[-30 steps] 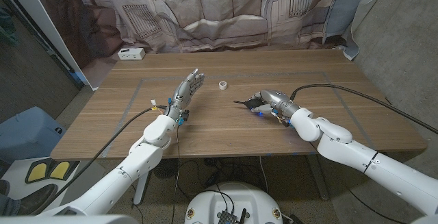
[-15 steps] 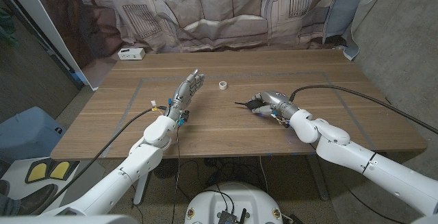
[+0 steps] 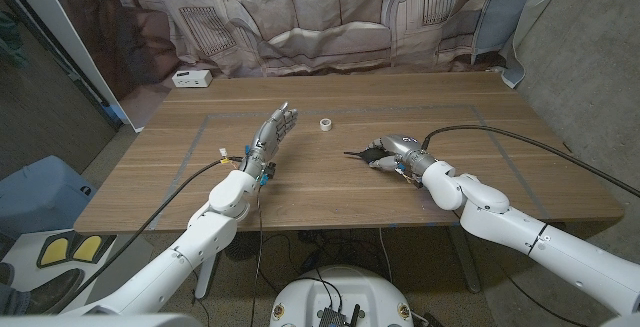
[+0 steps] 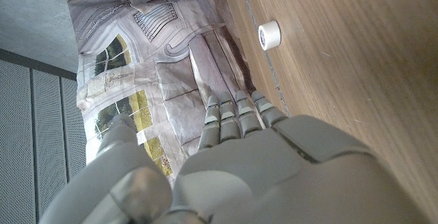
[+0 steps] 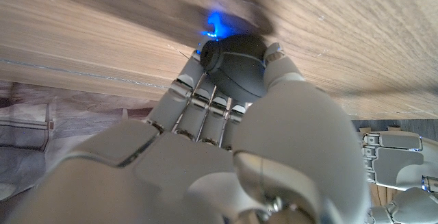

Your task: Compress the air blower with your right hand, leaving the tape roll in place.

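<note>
My right hand (image 3: 392, 152) grips the black air blower (image 3: 368, 151) right of the table's middle, its thin nozzle pointing left. In the right wrist view the blower's dark rubber bulb (image 5: 235, 66) sits between my curled fingers (image 5: 198, 104) and the thumb. The white tape roll (image 3: 326, 124) lies on the wood beyond and to the left of the blower, apart from both hands. My left hand (image 3: 274, 131) hovers edge-on above the table left of the roll, fingers straight and together, holding nothing. The roll (image 4: 269, 35) shows ahead of that hand (image 4: 236, 118) in the left wrist view.
A small white box (image 3: 192, 78) sits at the table's far left corner. A printed curtain (image 3: 330, 12) hangs behind the far edge. Black cables (image 3: 520, 139) trail across the table's right side, and thin tape lines mark the wood.
My right hand with the blower has barely moved. The left hand and the tape roll have stayed where they were.
</note>
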### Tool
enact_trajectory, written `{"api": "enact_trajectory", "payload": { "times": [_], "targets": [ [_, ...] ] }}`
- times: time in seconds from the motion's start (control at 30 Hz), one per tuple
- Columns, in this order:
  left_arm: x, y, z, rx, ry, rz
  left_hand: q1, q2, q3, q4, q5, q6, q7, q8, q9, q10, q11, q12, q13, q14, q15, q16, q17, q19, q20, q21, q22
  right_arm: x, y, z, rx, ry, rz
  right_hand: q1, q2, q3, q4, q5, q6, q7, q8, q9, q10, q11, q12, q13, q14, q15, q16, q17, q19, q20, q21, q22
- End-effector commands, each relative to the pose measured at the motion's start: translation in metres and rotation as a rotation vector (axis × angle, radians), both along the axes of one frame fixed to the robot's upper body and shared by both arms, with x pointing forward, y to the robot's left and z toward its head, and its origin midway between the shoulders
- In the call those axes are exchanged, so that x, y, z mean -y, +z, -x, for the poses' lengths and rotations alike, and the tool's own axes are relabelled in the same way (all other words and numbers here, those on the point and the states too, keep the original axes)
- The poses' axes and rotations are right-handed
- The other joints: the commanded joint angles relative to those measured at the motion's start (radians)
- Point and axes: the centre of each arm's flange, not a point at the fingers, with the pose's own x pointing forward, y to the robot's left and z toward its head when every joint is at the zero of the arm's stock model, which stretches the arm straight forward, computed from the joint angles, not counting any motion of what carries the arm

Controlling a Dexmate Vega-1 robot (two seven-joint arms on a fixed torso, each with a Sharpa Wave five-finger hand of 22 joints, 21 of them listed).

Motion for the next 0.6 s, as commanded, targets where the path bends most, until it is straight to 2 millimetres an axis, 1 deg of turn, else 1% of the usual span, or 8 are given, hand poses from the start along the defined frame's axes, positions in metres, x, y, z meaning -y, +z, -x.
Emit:
{"api": "enact_trajectory", "payload": {
  "times": [0.03,0.23,0.33,0.6],
  "targets": [
    [-0.0004,-0.0023,0.0006,-0.005,-0.004,0.0,0.001,0.012,0.005,-0.002,-0.002,0.008,0.0,0.006,0.005,0.004,0.001,-0.002,0.002,0.009,0.0,0.001,0.006,0.005,0.001,-0.004,0.005,-0.0002,-0.0009,0.0012,-0.01,-0.014,0.019,-0.014,-0.003,-0.007,0.002,-0.002,-0.004,0.003,0.0,0.001,-0.007,-0.002,-0.002,0.002,-0.01,-0.036,-0.003,-0.001,-0.006,0.0,-0.002,-0.001],
    [-0.0013,-0.0024,0.0018,-0.004,0.0,0.002,0.001,0.012,0.005,-0.002,-0.002,0.008,0.0,0.006,0.005,0.004,0.001,-0.002,0.002,0.009,-0.001,0.001,0.006,0.005,0.001,-0.004,0.005,0.0009,0.0,0.002,-0.01,-0.014,0.014,-0.034,-0.012,-0.017,0.009,-0.004,-0.006,0.004,0.001,0.001,-0.007,-0.002,0.0,0.002,-0.011,-0.034,-0.006,-0.003,-0.006,0.002,-0.004,-0.001],
    [-0.0013,-0.0031,0.0019,-0.005,-0.002,0.004,0.001,0.013,0.005,-0.002,-0.002,0.008,0.0,0.006,0.005,0.004,0.001,-0.002,0.002,0.009,-0.001,0.001,0.006,0.005,0.001,-0.004,0.005,0.0011,0.0007,0.0024,-0.008,-0.014,0.014,-0.053,-0.022,-0.026,0.014,-0.006,-0.007,0.007,0.002,0.001,-0.008,0.0,0.001,0.002,-0.01,-0.029,-0.009,-0.007,-0.007,0.005,-0.006,-0.002],
    [-0.0013,-0.004,0.0026,-0.002,0.0,0.007,0.0,0.013,0.005,-0.003,-0.002,0.009,0.0,0.006,0.005,0.004,0.003,-0.002,0.002,0.009,-0.002,0.001,0.006,0.006,0.002,-0.004,0.005,0.0018,0.0015,0.0032,-0.004,-0.02,0.015,-0.078,-0.032,-0.037,0.022,-0.007,-0.024,0.009,-0.002,0.001,-0.023,0.005,-0.003,0.002,-0.024,-0.022,-0.021,-0.013,-0.016,0.009,-0.012,-0.002]
  ]
}}
